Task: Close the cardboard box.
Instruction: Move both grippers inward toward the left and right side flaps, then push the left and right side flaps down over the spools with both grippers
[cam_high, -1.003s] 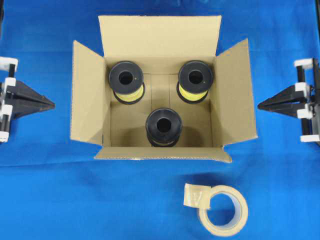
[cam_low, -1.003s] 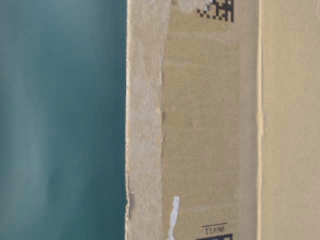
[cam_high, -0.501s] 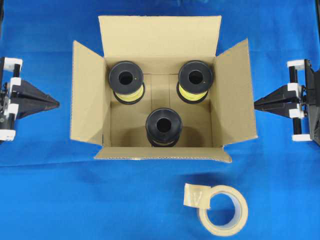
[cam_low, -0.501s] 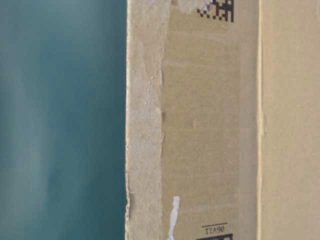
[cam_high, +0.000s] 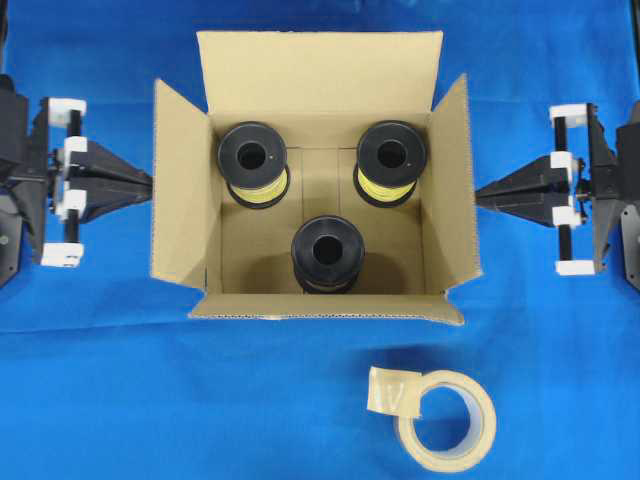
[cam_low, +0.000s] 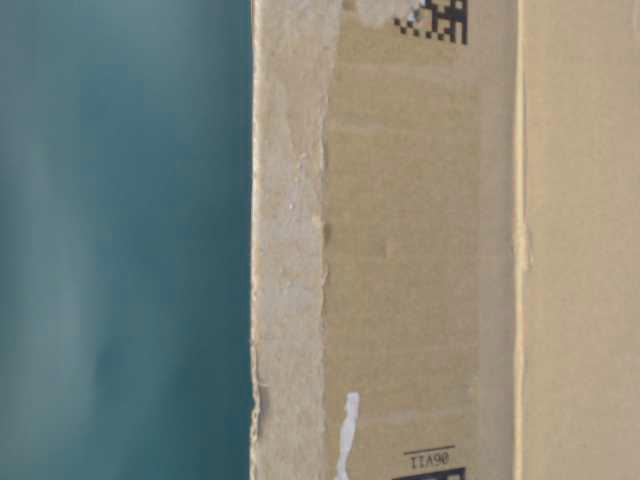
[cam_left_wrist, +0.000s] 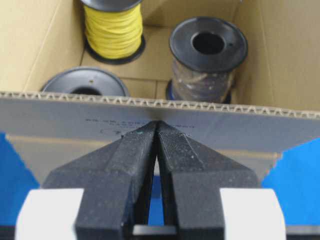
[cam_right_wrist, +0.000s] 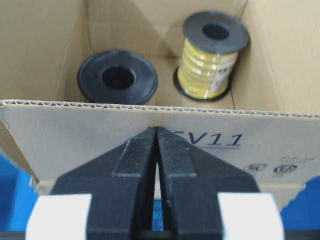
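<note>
Both clenched on nothing — the left gripper (cam_high: 148, 180) and right gripper (cam_high: 478, 195) press the open cardboard box's (cam_high: 318, 75) side flaps.

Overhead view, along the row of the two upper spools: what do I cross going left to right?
Left tool → box's left flap → left spool → right spool → right flap → right tool.
</note>
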